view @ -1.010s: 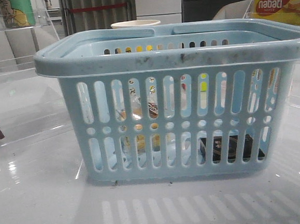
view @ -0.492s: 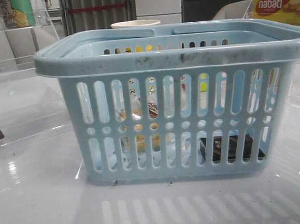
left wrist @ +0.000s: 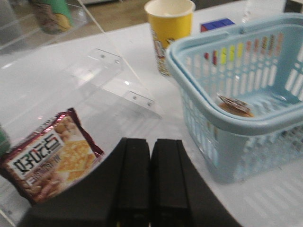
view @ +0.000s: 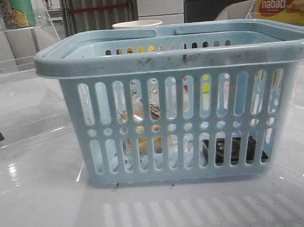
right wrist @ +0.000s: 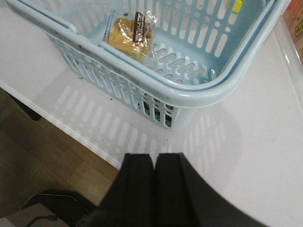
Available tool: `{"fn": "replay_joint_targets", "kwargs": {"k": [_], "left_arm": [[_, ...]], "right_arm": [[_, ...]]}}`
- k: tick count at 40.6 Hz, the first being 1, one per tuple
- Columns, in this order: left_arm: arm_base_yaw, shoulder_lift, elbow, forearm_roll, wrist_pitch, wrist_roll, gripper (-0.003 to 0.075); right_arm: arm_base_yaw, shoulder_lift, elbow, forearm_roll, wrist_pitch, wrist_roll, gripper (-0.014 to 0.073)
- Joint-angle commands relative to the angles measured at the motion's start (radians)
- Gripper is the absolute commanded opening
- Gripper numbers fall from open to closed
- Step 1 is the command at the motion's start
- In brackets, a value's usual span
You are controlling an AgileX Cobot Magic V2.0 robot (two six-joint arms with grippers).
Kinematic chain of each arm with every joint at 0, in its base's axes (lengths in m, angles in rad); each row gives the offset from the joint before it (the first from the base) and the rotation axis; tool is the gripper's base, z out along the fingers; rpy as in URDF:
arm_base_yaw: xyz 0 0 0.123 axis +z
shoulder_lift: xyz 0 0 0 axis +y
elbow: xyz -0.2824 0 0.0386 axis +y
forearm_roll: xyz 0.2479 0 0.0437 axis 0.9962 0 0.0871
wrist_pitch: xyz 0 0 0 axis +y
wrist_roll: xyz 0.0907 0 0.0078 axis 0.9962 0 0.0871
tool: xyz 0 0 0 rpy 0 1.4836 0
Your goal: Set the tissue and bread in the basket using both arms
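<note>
Bread (right wrist: 129,37) and tissue (view: 229,149) lie inside the basket (view: 174,56); left gripper (left wrist: 150,184) and right gripper (right wrist: 154,189) both closed, empty.

Only the two grippers of the robot show, each seen from its own wrist camera. The left gripper (left wrist: 150,182) is matte black: two broad, flat-faced rectangular fingers (left wrist: 134,179) with squared edges, divided by a thin dark seam, widening toward 6 o'clock into a curved black base. The right gripper (right wrist: 154,184) looks the same, plain black, its two blocky fingers (right wrist: 137,187) rising from a rounded black body. No cables, screws or markings can be made out on either. The front view shows no part of the arms.
</note>
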State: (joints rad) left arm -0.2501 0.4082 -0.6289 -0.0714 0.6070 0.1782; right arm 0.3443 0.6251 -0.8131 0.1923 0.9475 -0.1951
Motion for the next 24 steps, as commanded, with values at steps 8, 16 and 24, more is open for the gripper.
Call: {"fn": "replay_joint_targets", "kwargs": {"k": [8,16,24], "left_arm": [[0.174,-0.264,0.378,-0.011,-0.477,-0.001,0.0093],[0.215,-0.399,0.568,-0.021,-0.579,-0.001,0.0093],[0.217,-0.432,0.641,-0.028,-0.668,-0.001,0.0093]], "right_arm": [[-0.009,0.001,-0.025,0.013,-0.063,0.002,0.0028],[-0.009,0.001,-0.025,0.013,-0.063,0.002,0.0028],[-0.009,0.001,-0.025,0.013,-0.063,0.002,0.0028]]}}
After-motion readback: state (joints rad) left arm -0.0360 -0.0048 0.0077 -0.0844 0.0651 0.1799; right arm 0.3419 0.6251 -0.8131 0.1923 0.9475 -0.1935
